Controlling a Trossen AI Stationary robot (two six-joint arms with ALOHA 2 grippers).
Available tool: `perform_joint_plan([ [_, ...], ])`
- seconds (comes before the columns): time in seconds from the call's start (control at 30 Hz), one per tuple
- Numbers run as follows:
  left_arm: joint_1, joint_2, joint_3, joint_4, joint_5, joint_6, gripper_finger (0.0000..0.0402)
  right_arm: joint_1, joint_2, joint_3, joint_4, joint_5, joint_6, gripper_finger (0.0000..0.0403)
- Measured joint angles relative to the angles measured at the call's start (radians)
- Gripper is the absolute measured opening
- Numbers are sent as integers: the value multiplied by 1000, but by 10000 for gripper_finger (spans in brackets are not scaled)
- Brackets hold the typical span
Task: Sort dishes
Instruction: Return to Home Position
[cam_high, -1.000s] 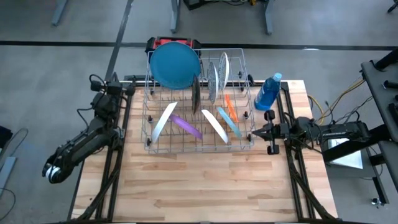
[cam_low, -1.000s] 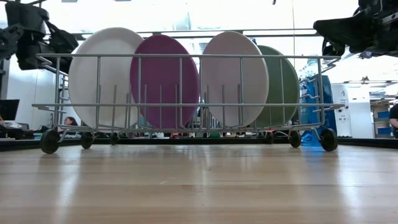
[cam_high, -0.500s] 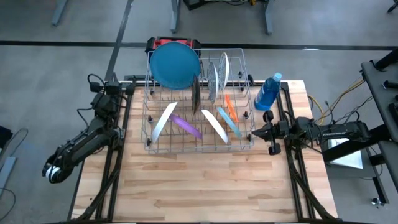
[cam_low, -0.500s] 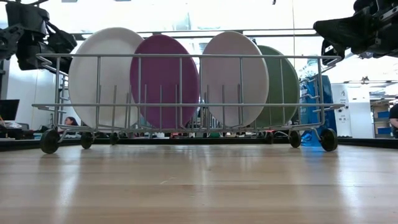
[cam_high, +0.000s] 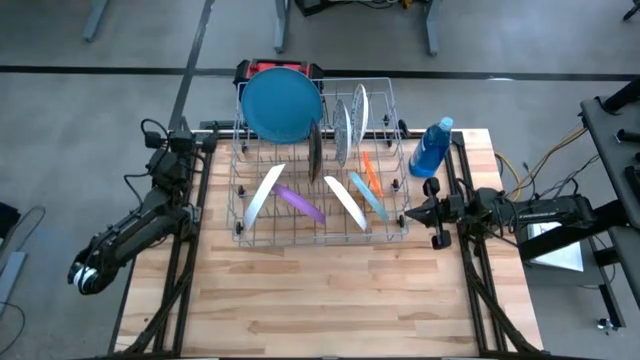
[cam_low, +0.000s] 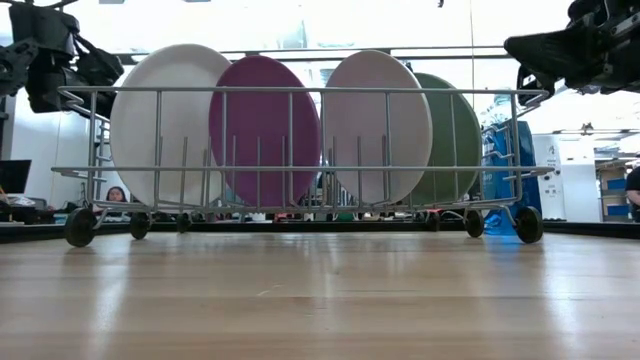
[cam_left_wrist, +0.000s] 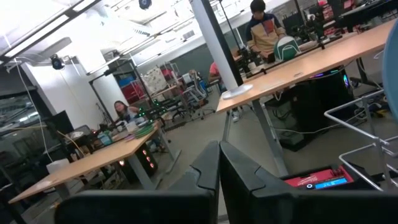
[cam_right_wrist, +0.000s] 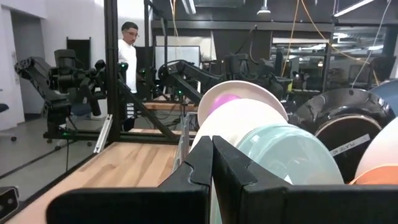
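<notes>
**Wire rack loaded: the hazard now is the arms' way out**

Every dish in view sits in the wire rack (cam_high: 320, 237) on the table (cam_high: 330, 300). The large blue plate (cam_high: 282, 103) stands upright at the back left corner, with the black-and-white patterned plate (cam_high: 343, 130) beside it along the back. In front is a leaning row: white plate (cam_high: 263, 192), purple plate (cam_high: 300, 203), second white plate (cam_high: 346, 200) and teal-green plate (cam_high: 370, 197). The small orange plate (cam_high: 370, 170) sits just behind the last. No dish lies on the bare wood, so the sorting looks finished.

The right gripper (cam_high: 411, 214), fingers pressed together and holding nothing, points at the rack's right end, just beside it. The blue bottle (cam_high: 432, 148) is near. If that arm swings sideways instead of drawing straight back, it could clip the rack's corner or topple the bottle. A knock matters because the front plates lean loosely between the wires, and a jolt could slide one onto its neighbour. The large blue plate rises well above the rim, so it would likely rock first.

The left gripper (cam_left_wrist: 218, 152), likewise clenched on nothing, waits off the rack's back left corner, near that blue plate. A careless fold could brush it.
</notes>
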Motion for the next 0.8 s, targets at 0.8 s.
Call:
perform_joint_plan([
  [0.8, 0, 0, 0, 0, 0, 0, 0, 2, -224, 0, -366, -98, -340, 0],
])
